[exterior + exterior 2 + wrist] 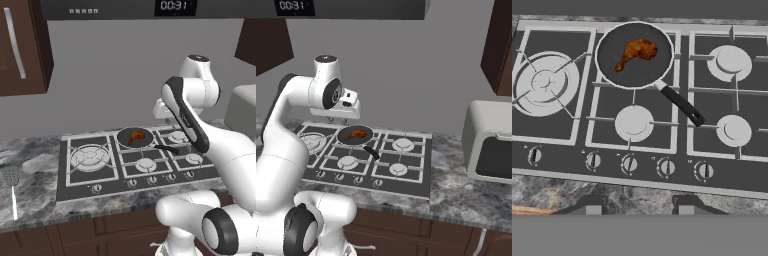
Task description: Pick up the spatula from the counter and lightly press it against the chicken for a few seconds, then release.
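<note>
The gripper (637, 206) hangs above the front edge of the cooktop (557, 125), over the knob row, with its fingertips apart and nothing between them. The spatula (11, 186) lies flat on the marble counter (35, 155) left of the cooktop, head toward the wall, well apart from the gripper. The chicken drumstick (636, 52) sits in the black frying pan (612, 65) on the rear centre burner, its handle angled toward the front right.
</note>
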